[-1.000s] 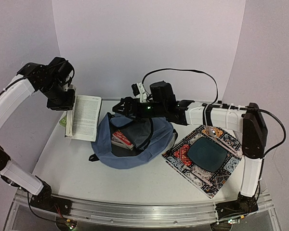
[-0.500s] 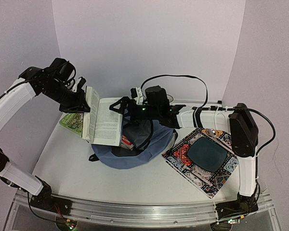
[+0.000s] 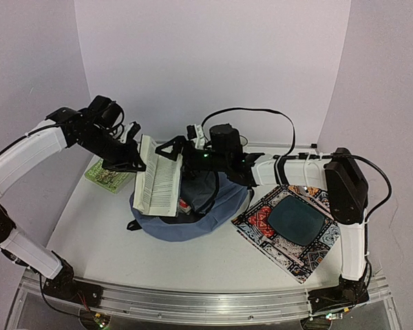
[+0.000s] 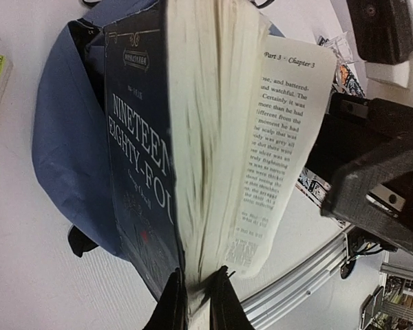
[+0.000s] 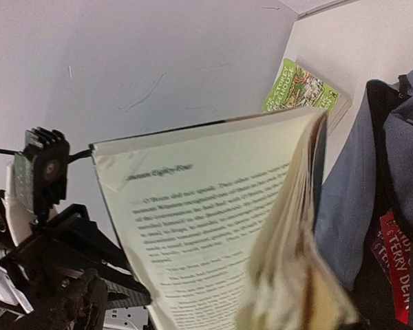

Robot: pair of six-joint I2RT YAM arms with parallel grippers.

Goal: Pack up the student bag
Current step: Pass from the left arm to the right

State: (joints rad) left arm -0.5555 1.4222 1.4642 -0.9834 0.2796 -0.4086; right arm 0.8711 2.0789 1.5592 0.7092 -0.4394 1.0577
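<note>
- From above, the student bag (image 3: 205, 221) lies slumped on the desk (image 3: 103, 237) with its mouth gaping.
- The left hand (image 3: 138, 163) is clamped on a thick book (image 3: 158, 184) and holds it in the air over the bag's left part, pages fanning.
- The right hand (image 3: 166, 150) hangs over the far left rim of the bag, just beside the book; I cannot tell whether it is open or closed.
- A green book (image 3: 104, 175) lies on the desk left of the bag. A patterned mat (image 3: 261, 221) lies right of it, bearing a dark rounded slab (image 3: 296, 218).
- A red book (image 3: 184, 204) shows inside the bag.
- In the left wrist view, both fingers (image 4: 172, 302) pinch the book's edge. Its dark blue cover reads "NINETEEN EIGHTY-FOUR", and one loose page stands out to the right, with the bag behind the book.
- In the right wrist view, the book's printed page fills the middle. The bag lies to its right with the red book in its dark mouth, and the green book lies beyond the bag.
</note>
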